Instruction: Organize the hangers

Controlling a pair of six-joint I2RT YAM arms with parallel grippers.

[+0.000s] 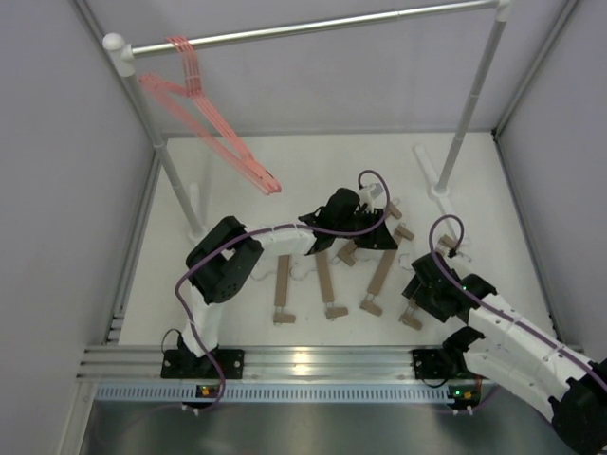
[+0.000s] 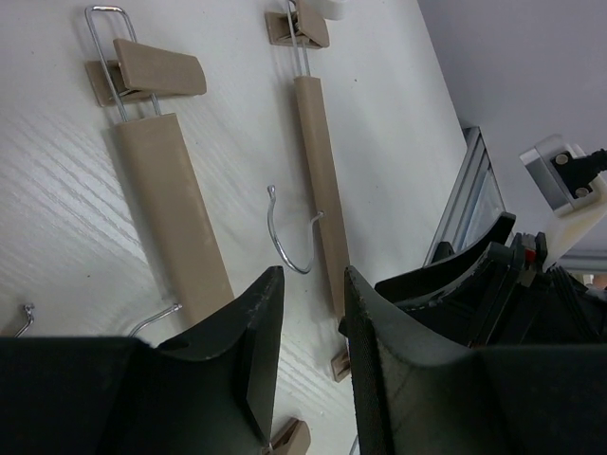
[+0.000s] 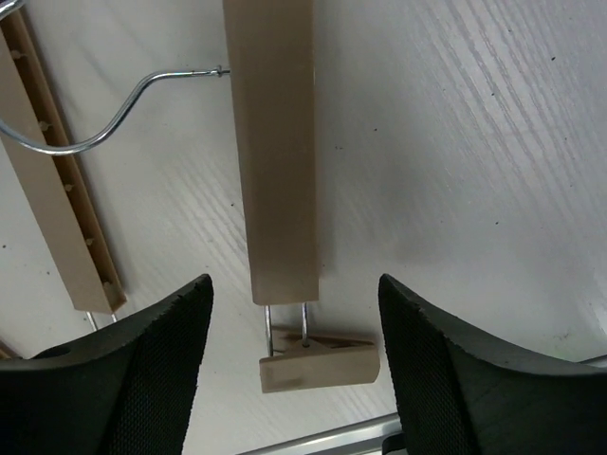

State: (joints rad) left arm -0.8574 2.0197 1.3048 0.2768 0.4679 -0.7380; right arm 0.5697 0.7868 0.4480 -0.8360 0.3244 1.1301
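Observation:
Several pink wire hangers (image 1: pixel 194 95) hang on the silver rail (image 1: pixel 313 27) at the upper left. Several tan wooden bar hangers (image 1: pixel 327 282) lie scattered on the white table. My left gripper (image 1: pixel 368 220) hovers over the back ones. Its jaws (image 2: pixel 313 280) stand partly open, and only table and a clip end show between them. Two wooden hangers (image 2: pixel 175 209) (image 2: pixel 322 180) lie just ahead of it. My right gripper (image 3: pixel 294 284) is open, low over the clip end (image 3: pixel 318 360) of a wooden hanger bar (image 3: pixel 275 152), with a finger on either side and neither touching it.
White posts (image 1: pixel 465 114) hold up the rail, their feet on the table at back left and back right. An aluminium frame rail (image 1: pixel 303 360) runs along the near edge. Grey walls close in both sides. Another wooden hanger (image 3: pixel 57 227) lies left of my right gripper.

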